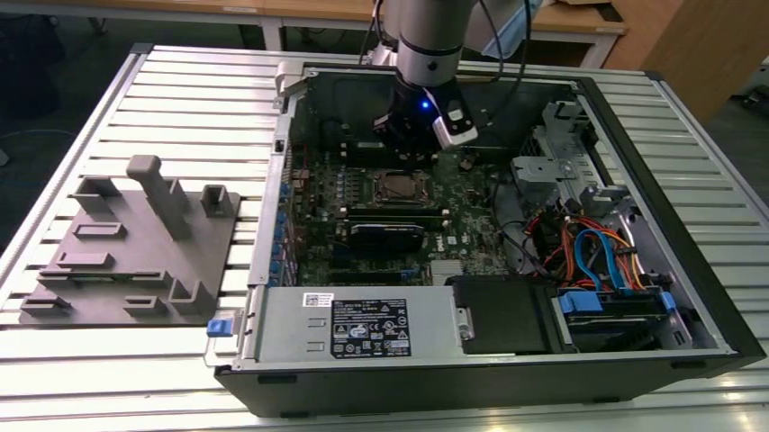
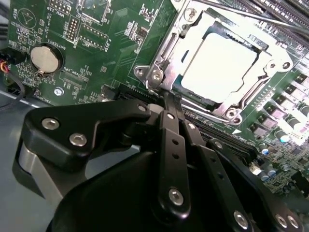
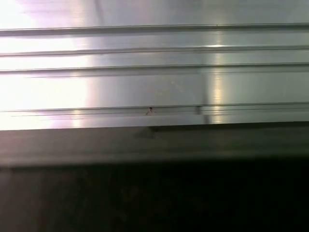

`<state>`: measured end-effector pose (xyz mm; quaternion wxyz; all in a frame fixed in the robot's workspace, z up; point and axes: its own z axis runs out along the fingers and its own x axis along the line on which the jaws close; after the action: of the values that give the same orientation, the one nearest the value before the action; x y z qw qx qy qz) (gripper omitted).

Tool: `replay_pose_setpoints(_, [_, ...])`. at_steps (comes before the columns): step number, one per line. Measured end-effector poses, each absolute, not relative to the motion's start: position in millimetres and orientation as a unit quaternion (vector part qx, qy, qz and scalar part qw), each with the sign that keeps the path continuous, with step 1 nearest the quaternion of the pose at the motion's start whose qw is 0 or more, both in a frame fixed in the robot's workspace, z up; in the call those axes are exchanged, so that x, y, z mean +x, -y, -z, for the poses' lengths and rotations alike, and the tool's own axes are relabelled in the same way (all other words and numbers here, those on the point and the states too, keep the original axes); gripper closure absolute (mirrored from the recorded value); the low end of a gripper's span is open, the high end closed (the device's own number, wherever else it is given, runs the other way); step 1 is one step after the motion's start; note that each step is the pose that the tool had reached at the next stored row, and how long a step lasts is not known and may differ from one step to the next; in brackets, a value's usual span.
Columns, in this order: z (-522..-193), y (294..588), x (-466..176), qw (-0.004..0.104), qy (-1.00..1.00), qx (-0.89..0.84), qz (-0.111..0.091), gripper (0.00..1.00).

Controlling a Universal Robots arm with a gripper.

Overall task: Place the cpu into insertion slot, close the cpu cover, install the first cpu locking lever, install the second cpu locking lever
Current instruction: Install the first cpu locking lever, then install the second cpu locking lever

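In the second wrist view the cpu [image 2: 224, 65] lies flat in the insertion slot [image 2: 159, 72], its pale silver top facing up. The silver cpu cover [image 2: 244, 99] lies down around it as a frame. A thin metal lever rod [image 2: 241, 14] runs along the socket's far side. My gripper [image 2: 167, 96] has its two black fingers [image 2: 174, 145] pressed together, with the tips right at the socket's near corner; I cannot tell whether anything is pinched between them. In the exterior view the gripper [image 1: 409, 144] hangs inside the open computer case just behind the cpu [image 1: 395, 186].
The green motherboard [image 1: 360, 216] carries a coin cell [image 2: 46, 57] and long black slots [image 1: 384, 214]. Coloured cables [image 1: 589, 252] and a drive bay fill the case towards the exterior view's right. A grey fixture plate [image 1: 132, 243] lies on the slatted table [image 3: 154, 72].
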<state>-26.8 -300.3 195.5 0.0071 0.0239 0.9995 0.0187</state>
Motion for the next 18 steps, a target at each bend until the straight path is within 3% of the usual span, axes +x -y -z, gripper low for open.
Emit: replay_pose_setpoints(18, [-207.6, 303.4, -26.8, 0.007, -1.000, 0.024, -0.019, 0.90])
